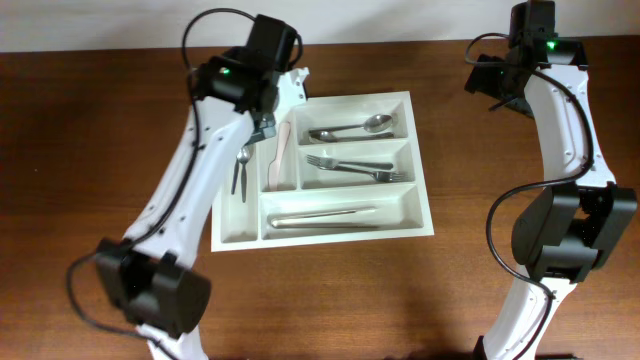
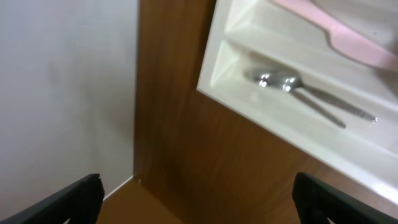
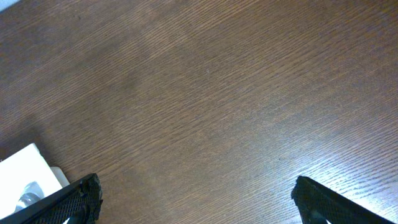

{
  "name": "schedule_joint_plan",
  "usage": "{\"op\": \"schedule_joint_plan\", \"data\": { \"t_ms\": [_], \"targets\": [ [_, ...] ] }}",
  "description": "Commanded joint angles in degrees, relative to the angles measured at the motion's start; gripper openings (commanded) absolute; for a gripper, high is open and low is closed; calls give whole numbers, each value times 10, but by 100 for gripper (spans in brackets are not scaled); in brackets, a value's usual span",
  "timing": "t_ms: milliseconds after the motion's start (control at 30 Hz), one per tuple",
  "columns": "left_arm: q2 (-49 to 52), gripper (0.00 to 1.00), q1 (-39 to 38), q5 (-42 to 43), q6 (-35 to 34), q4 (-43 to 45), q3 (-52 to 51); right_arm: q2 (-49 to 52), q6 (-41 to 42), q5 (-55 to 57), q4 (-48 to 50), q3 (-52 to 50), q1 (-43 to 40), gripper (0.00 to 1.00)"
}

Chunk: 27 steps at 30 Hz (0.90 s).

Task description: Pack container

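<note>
Arms: left reaches over tray (image 1: 398, 208) at its 10 o'clock corner, left gripper (image 2: 199, 202) spread, empty; right folded at 2 o'clock, right gripper (image 3: 196, 200) spread above table (image 3: 217, 93)

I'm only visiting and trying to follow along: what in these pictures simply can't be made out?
- Overhead: the left arm covers one corner of the tray, hiding whatever lies there.
- Left wrist: the pink utensil is blurred and cut off by the top and right edges, so its kind is unclear.
- Right wrist: only a corner of the tray shows, cut off by the left and bottom edges.
</note>
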Motion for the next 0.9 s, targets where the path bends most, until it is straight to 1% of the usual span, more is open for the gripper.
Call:
{"op": "schedule_joint_plan", "data": {
  "t_ms": [0, 67, 200, 300, 400, 433, 500, 600, 700, 833, 867],
  "targets": [
    [-102, 99, 23, 3, -8, -5, 13, 5, 7, 5, 2, -3, 2, 99],
    [-139, 99, 34, 22, -23, -20, 13, 5, 7, 5, 2, -3, 2, 99],
    [-218, 99, 63, 112, -111, -50, 13, 5, 7, 5, 2, -3, 2, 99],
    [-271, 99, 103, 253, -122, -56, 13, 5, 7, 5, 2, -3, 2, 99],
    [-316, 99, 148, 393, -122, -29, 8, 5, 7, 5, 2, -3, 2, 99],
    [-329, 99, 158, 422, -125, -15, 2, 5, 7, 5, 2, -3, 2, 99],
    [-360, 99, 170, 454, -132, 40, -28, 5, 7, 5, 2, -3, 2, 99],
    [-407, 99, 170, 455, -132, 150, -105, 5, 7, 5, 2, -3, 2, 99],
    [-461, 99, 170, 463, -139, 264, -210, 5, 7, 5, 2, -3, 2, 99],
    [-532, 99, 170, 463, -178, 402, -364, 5, 7, 5, 2, -3, 2, 99],
    [-550, 99, 170, 462, -178, 438, -406, 5, 7, 5, 2, -3, 2, 99]
  ]
}}
